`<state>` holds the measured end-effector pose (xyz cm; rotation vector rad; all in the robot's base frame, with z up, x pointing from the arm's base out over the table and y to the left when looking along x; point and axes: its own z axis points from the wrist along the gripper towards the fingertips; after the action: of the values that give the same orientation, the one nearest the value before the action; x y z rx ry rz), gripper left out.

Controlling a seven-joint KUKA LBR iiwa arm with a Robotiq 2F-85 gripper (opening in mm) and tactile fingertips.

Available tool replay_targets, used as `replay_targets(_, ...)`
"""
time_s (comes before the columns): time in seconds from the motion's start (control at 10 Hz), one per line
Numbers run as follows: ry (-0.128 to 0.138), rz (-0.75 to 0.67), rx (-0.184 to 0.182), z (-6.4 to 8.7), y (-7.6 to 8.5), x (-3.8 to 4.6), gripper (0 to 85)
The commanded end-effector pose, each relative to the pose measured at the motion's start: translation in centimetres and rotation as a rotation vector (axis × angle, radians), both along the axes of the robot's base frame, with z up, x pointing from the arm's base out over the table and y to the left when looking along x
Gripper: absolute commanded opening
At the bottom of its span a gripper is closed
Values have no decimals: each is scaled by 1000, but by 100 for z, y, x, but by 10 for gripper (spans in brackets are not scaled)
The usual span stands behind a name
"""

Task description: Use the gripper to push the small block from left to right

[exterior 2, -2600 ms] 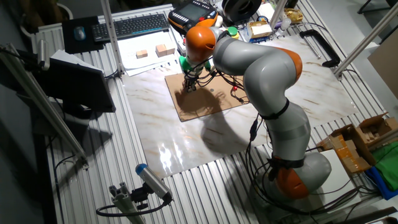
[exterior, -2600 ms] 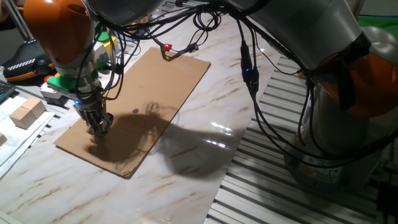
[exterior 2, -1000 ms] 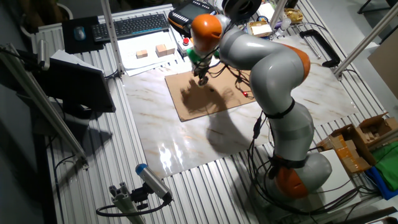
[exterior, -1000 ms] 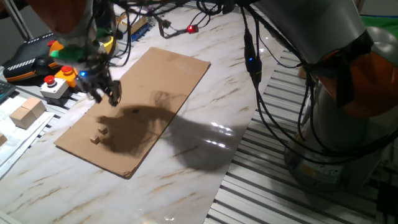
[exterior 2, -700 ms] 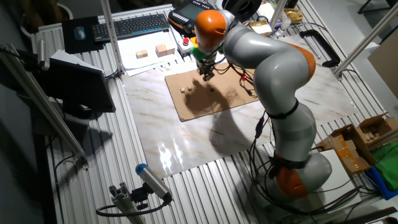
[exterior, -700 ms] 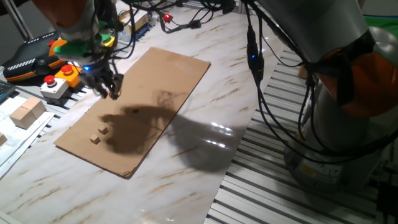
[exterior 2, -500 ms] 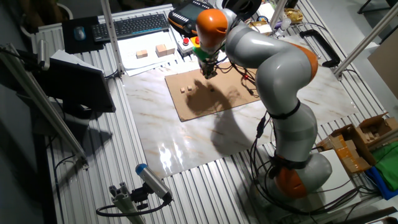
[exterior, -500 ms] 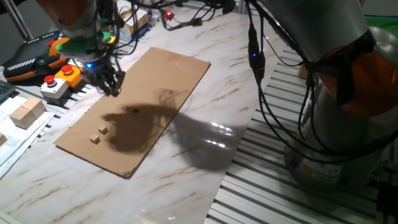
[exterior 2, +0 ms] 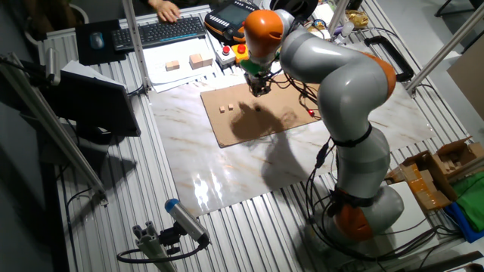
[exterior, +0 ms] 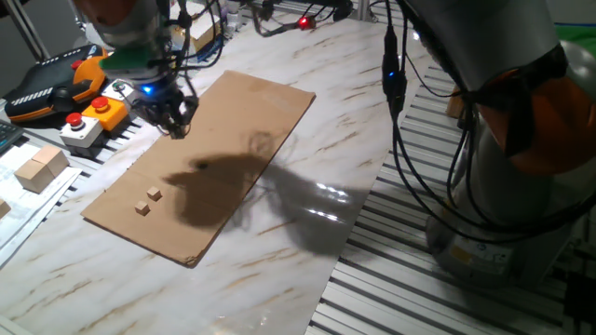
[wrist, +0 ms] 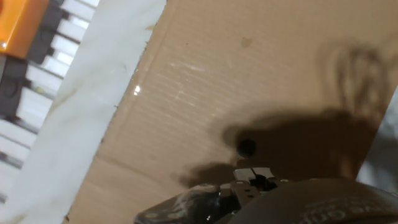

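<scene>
Cardboard sheet (exterior: 237,121) on marble surface (exterior: 307,186): two small blocks (exterior: 148,200) lying near its left end, well apart from raised tool (exterior: 173,123), fingers drawn together, gripping nothing; push judged either finished or not begun.

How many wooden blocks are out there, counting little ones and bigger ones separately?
Tiny wooden cubes on the brown cardboard sheet: 2
Larger pale wooden blocks on the white paper: 2
Total: 4

Two small blocks (exterior: 147,201) on one cardboard sheet (exterior: 244,130), two bigger wooden blocks (exterior: 39,168) off it.
</scene>
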<state>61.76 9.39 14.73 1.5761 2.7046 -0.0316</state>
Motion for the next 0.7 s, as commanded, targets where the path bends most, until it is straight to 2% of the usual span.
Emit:
replay_targets(0.0,-2,358,0,10,-22,-11,10)
replay_targets(0.1,-3,392,-10,20,-47,-20,7)
replay_targets(0.6,-2,427,4,25,-69,-24,7)
